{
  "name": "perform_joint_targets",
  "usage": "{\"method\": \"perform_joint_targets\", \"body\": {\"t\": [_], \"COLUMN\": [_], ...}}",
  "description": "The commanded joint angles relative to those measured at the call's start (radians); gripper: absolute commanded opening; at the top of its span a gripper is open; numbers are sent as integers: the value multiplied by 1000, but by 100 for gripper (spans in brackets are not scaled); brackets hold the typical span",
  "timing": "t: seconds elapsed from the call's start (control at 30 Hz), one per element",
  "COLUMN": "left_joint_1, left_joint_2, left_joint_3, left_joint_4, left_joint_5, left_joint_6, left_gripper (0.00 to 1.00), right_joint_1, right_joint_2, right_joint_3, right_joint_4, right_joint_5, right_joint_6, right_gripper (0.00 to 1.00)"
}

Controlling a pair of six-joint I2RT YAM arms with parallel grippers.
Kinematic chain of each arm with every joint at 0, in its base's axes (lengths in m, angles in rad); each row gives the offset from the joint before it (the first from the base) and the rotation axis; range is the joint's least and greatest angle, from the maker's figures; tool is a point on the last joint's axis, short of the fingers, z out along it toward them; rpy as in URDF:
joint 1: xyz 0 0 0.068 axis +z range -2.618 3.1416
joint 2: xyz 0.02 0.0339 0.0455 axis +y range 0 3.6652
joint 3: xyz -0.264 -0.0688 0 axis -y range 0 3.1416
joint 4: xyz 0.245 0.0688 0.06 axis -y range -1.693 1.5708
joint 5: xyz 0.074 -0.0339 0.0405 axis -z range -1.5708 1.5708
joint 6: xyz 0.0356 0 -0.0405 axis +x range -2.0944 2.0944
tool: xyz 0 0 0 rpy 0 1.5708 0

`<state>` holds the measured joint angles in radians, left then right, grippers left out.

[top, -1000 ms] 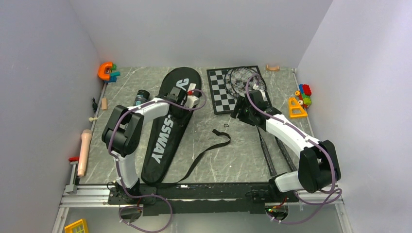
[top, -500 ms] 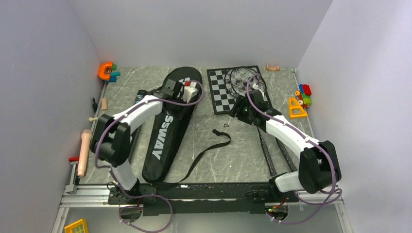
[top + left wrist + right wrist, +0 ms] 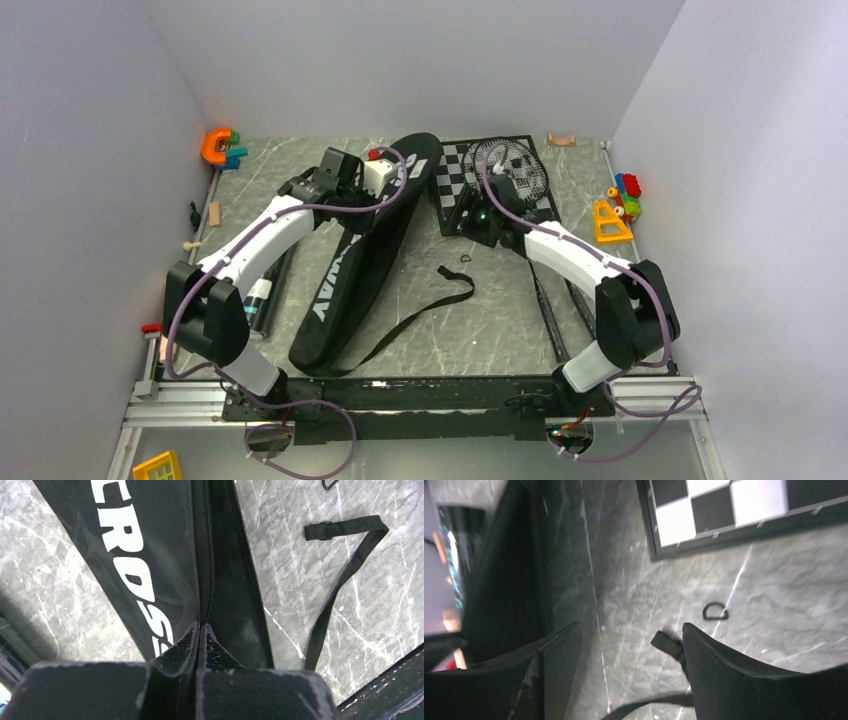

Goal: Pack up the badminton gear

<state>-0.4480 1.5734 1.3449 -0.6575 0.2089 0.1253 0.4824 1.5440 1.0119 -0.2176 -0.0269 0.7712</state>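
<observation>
Black nylon of the "CROSSWAY" racket bag [image 3: 340, 290] slants across the left half of the grey marbled table [image 3: 490, 330]. Its narrow end lies at 7 o'clock by the arm bases and its broad end points to 12 o'clock. The left gripper [image 3: 378, 178] sits around the bag's middle. In the left wrist view its fingers [image 3: 182, 642] are pressed together on the bag's edge, right at the zipper seam. A loose black strap [image 3: 430, 300] trails from the bag toward the middle of the table, with a small D-ring [image 3: 464, 258] just beyond its tip.

At the bag's 9 o'clock side a long dark tube [image 3: 264, 300] lies partly under the left arm. A strung racket head [image 3: 512, 165] rests on the chessboard [image 3: 452, 175] at 1 o'clock, and thin black shafts [image 3: 548, 310] lie at 4 o'clock.

The right gripper [image 3: 472, 215] hangs at the chessboard's near left corner. Its fingers [image 3: 704, 650] are spread wide with nothing between them, above bare table.

An orange toy [image 3: 215, 146] sits at 10 o'clock, and colourful plastic toys [image 3: 618, 205] at 2 o'clock.
</observation>
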Motion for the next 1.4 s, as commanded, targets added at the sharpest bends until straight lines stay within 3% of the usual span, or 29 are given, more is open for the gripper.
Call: {"method": "perform_joint_targets", "body": {"t": [0.0, 0.2, 0.37, 0.57, 0.7, 0.77, 0.9, 0.93, 1.13, 1.37], "left_joint_1": [16, 42, 56, 78, 73, 71, 59, 47, 1, -25], "left_joint_2": [-40, -59, -67, -77, -58, -1, 74, 99, 205, 196], "left_joint_3": [-2, 8, 17, 8, -69, -78, -110, -107, -69, -148], "left_joint_4": [4, 2, 7, 6, 55, 49, 119, 132, 162, 175], "left_joint_5": [53, 88, 104, 126, 137, 118, 90, 77, 53, 15], "left_joint_6": [-33, -51, -61, -65, -52, -34, -7, 5, 39, 104], "left_gripper": [0, 0, 0, 0, 0, 5, 39, 42, 43, 44], "right_joint_1": [-122, -328, -369, -399, -318, -231, -90, -74, -66, -65], "right_joint_2": [-23, 8, 106, 189, 137, 131, 171, 171, 158, 173], "right_joint_3": [104, 163, 189, 155, 96, 122, 236, 244, 188, 153], "right_joint_4": [-58, -197, -263, -239, -140, -134, -187, -184, -83, -39], "right_joint_5": [66, 178, 301, 269, 181, 189, 217, 210, 99, 35], "right_joint_6": [-18, -158, -251, -285, -253, -221, -147, -123, 0, 29], "right_gripper": [77, 79, 81, 80, 79, 79, 79, 78, 75, 74]}}
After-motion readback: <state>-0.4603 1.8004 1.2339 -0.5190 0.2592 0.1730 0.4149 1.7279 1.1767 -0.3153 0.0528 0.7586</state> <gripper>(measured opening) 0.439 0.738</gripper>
